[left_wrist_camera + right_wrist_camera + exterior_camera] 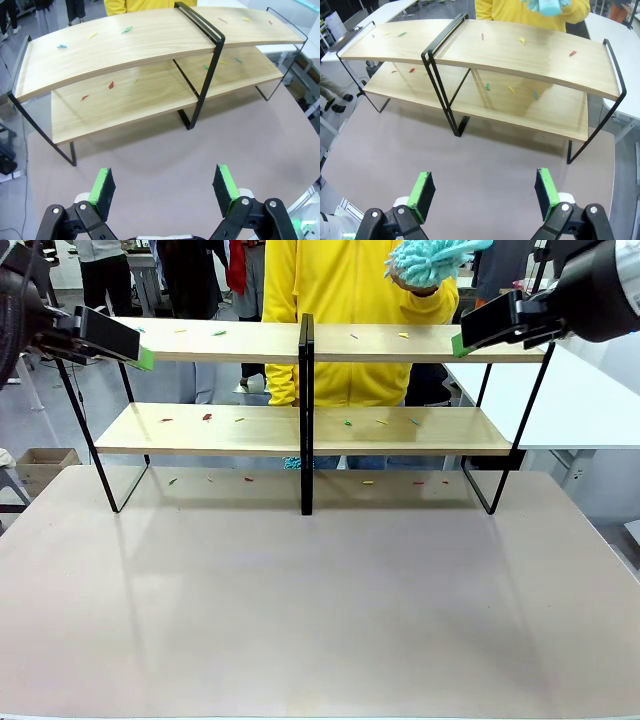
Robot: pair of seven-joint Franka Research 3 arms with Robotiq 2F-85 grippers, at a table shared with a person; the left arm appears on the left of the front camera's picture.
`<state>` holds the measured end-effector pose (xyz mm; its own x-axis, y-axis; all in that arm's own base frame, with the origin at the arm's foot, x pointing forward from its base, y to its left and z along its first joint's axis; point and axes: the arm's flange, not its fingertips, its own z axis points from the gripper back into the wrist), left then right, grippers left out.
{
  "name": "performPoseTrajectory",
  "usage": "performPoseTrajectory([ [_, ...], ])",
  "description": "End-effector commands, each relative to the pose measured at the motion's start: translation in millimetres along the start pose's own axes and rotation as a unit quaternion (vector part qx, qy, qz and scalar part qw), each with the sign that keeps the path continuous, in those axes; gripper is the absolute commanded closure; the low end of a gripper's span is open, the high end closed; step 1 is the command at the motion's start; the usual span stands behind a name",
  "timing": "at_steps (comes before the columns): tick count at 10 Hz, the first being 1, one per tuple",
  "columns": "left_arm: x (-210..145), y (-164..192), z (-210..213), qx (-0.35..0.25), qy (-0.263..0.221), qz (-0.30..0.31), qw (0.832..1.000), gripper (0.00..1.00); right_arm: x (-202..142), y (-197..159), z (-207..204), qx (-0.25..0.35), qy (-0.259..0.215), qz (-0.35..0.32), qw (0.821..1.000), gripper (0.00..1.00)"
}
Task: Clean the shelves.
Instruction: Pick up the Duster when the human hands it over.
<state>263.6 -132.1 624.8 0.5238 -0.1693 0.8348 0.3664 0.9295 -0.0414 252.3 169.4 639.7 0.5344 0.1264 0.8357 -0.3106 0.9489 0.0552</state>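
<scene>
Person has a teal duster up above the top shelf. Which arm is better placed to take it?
Right, likely. The duster, in the person's hand, hangs above the right half of the shelves, near the open, empty right end effector. The left end effector, open too, sits at the opposite end.

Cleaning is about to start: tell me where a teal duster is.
Front view, upper right: a teal duster is held up by the person in yellow, behind and above the right top board of the shelves.

Two joined shelves (306,390) stand ahead of the left end effector (162,178), four boards (240,428) in all. Coloured scraps (207,417): six on the upper boards, six on the lower, about five on the counter (320,610). Two teal dusters (425,260).
</scene>
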Motion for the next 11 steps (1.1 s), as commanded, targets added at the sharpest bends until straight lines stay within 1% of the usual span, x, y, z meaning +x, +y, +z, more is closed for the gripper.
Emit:
performPoseTrajectory([
  [1,1,1,2,0.002,-0.003,0.001,1.000,0.00,0,1,1,0.004,-0.001,0.000,1.000,0.00],
  [5,1,1,2,0.002,-0.003,0.001,1.000,0.00,0,0,0,0.000,0.000,0.000,1.000,0.00],
  [6,1,1,2,0.002,-0.003,0.001,1.000,0.00,6,-5,-6,0.111,0.106,-0.010,0.988,0.00],
  [7,1,1,2,0.002,-0.003,0.001,1.000,0.00,29,-36,-6,0.147,0.181,-0.080,0.969,0.00],
  [8,1,1,2,0.002,-0.003,0.001,1.000,0.00,61,-83,3,0.202,0.220,-0.164,0.940,0.00],
  [9,1,1,2,0.002,-0.003,0.001,1.000,0.00,91,-138,5,0.275,0.246,-0.248,0.896,0.00],
  [10,1,1,2,0.002,-0.003,0.001,1.000,0.00,101,-169,-1,0.338,0.203,-0.330,0.857,0.00],
  [11,1,1,2,0.002,-0.003,0.001,1.000,0.00,92,-157,0,0.306,0.097,-0.329,0.888,0.00],
])
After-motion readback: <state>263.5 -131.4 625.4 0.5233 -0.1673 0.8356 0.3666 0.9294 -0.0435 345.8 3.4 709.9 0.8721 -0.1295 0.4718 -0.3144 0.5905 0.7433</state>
